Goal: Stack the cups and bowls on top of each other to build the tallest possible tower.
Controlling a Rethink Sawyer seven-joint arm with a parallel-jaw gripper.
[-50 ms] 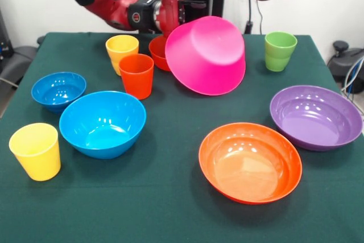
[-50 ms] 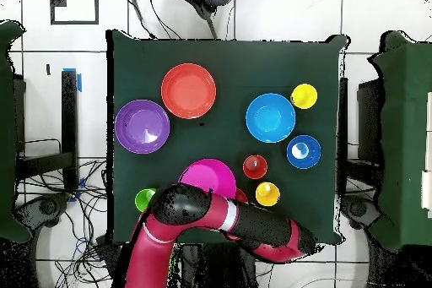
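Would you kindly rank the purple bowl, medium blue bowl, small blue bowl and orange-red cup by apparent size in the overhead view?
1. purple bowl
2. medium blue bowl, slightly smaller than the purple
3. small blue bowl
4. orange-red cup, only its rim circle shows from above

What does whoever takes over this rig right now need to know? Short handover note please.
Gripper: holds the large pink bowl tilted, bottom toward the front camera, above the table's far side; the fingers are hidden.
On the table, all separate: medium blue bowl, small blue bowl, shallow orange bowl, shallow purple bowl, small orange bowl partly behind the pink one, yellow cups, orange-red cup, green cup.
Done: nothing stacked.
Left: set the pink bowl down, build the whole tower.
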